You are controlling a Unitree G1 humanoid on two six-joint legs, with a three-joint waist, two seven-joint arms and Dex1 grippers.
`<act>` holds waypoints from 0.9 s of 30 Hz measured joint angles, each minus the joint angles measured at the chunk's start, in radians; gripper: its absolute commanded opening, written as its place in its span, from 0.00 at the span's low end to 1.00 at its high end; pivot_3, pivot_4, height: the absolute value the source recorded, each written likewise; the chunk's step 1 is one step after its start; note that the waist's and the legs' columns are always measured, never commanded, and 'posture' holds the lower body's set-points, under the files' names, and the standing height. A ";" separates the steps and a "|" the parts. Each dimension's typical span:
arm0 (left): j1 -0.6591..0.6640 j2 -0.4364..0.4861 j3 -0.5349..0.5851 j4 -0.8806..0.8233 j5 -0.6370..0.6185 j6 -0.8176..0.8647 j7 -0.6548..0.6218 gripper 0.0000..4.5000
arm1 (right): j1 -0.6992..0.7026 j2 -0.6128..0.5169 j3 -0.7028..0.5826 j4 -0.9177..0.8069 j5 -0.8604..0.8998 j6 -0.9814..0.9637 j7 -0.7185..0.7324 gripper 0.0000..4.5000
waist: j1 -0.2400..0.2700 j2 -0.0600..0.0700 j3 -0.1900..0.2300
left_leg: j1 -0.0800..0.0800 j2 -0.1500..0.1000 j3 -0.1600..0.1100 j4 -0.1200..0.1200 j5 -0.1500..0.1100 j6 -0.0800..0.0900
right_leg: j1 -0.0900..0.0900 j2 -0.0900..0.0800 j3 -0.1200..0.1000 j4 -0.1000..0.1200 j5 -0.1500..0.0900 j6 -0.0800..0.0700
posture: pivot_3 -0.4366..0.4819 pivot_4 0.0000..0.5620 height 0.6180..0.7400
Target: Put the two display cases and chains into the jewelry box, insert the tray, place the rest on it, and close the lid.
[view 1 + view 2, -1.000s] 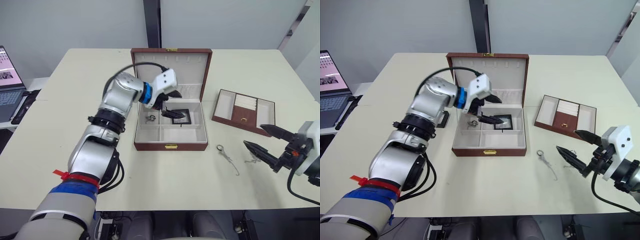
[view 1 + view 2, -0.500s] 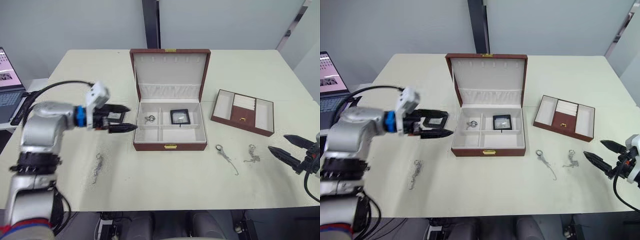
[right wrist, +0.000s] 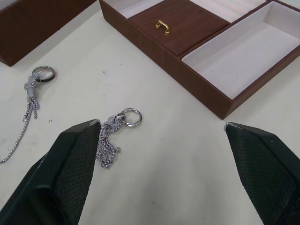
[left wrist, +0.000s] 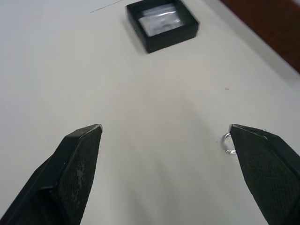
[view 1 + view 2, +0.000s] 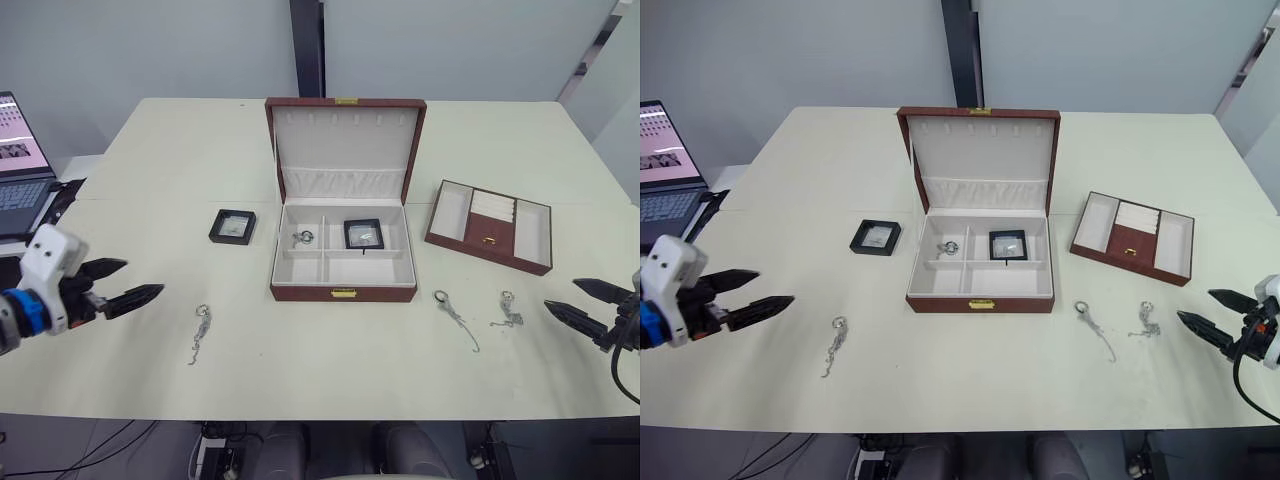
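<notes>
While one display case (image 5: 363,234) sits in the jewelry box (image 5: 343,254), the second case (image 5: 232,226) waits on the worktop (image 5: 330,360) left of it — the left hand (image 5: 118,284), fingers apart and empty, should approach squarely; right hand (image 5: 585,305) gapes too, near a chain (image 5: 507,312).

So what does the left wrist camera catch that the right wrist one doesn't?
The left wrist view has the black display case lying on the table, plus a small ring beside one finger of the open left gripper. The right wrist view has the wooden tray with its gold handle, and two chains ahead of the open right gripper. Both share the pale table and a brown edge of the jewelry box.
</notes>
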 measured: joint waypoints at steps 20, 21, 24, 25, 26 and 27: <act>0.091 -0.003 0.037 0.029 -0.027 -0.071 0.072 1.00 | -0.052 -0.002 0.016 0.038 -0.033 -0.017 0.018 1.00 | 0.000 0.000 0.000 | 0.000 0.000 0.000 0.000 0.000 0.000 | 0.000 0.000 0.000 0.000 0.000 0.000 | 0.48 0.27 1.00; 0.091 -0.007 0.037 0.027 -0.031 -0.072 0.078 1.00 | -0.053 -0.002 0.016 0.038 -0.033 -0.017 0.018 1.00 | 0.000 0.000 0.000 | 0.000 0.000 0.000 0.000 0.000 0.000 | 0.000 0.000 0.000 0.000 0.000 0.000 | 0.48 0.27 1.00; 0.082 -0.059 0.048 -0.001 -0.062 -0.076 0.114 1.00 | -0.059 -0.002 0.016 0.035 -0.029 -0.013 0.025 1.00 | 0.000 0.000 0.000 | 0.000 0.000 0.001 0.000 0.000 0.000 | 0.000 0.000 0.000 0.000 0.000 0.000 | 0.48 0.27 1.00; 0.079 -0.082 0.052 -0.022 -0.078 -0.073 0.127 1.00 | -0.060 -0.002 0.016 0.030 -0.024 -0.011 0.029 1.00 | 0.000 0.000 0.000 | 0.000 0.000 0.000 0.000 0.000 0.000 | 0.000 -0.001 0.000 0.000 0.000 0.000 | 0.48 0.27 1.00; 0.078 -0.114 0.056 -0.057 -0.100 -0.066 0.150 1.00 | -0.063 -0.002 0.016 0.013 -0.014 -0.002 0.040 1.00 | 0.000 0.000 0.000 | 0.000 0.000 0.000 0.000 0.000 0.000 | 0.000 -0.001 0.000 0.000 0.000 0.000 | 0.48 0.27 1.00; 0.078 -0.130 0.056 -0.076 -0.110 -0.065 0.164 1.00 | -0.067 -0.002 0.018 -0.001 -0.007 0.007 0.045 1.00 | 0.000 0.000 0.000 | 0.000 0.000 0.000 0.000 0.000 0.000 | 0.000 -0.001 0.000 0.000 0.000 0.000 | 0.48 0.27 1.00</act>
